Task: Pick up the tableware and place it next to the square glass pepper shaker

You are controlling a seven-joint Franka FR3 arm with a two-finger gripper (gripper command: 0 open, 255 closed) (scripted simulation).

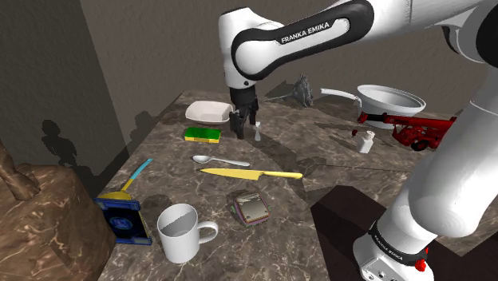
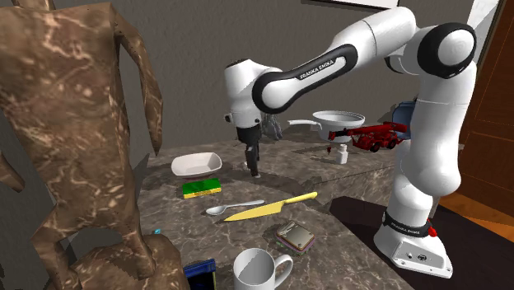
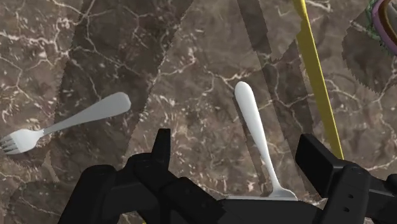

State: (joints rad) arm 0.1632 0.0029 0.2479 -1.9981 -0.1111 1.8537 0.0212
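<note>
A white mug (image 1: 180, 243) stood at the near edge of the marble worktop (image 1: 164, 152), its mouth turned up and its pale inner wall on show. Farther back, a shallow white dish (image 1: 209, 110) sat just behind a green and yellow sponge (image 1: 203, 134). A white pan (image 1: 389, 106) with a long handle rested toward the shoulder view's right; from where I stood I could not tell what lay inside it.

The black gripper (image 1: 238, 132) hung above the worktop near the sponge, pointing down. Its two fingers (image 3: 162, 145) were spread wide apart, holding nothing and touching nothing.

The grey spoon (image 1: 219, 161) lay flat on the marble below it, in the middle of the worktop. In the wrist view its handle ran up between the parted fingers, clear of both. A yellow knife (image 1: 251, 172) lay just beside the spoon, on the side toward the mug and roughly parallel to it. A grey fork (image 3: 63, 125) lay on the stone on the spoon's other side, apart from it.
</note>
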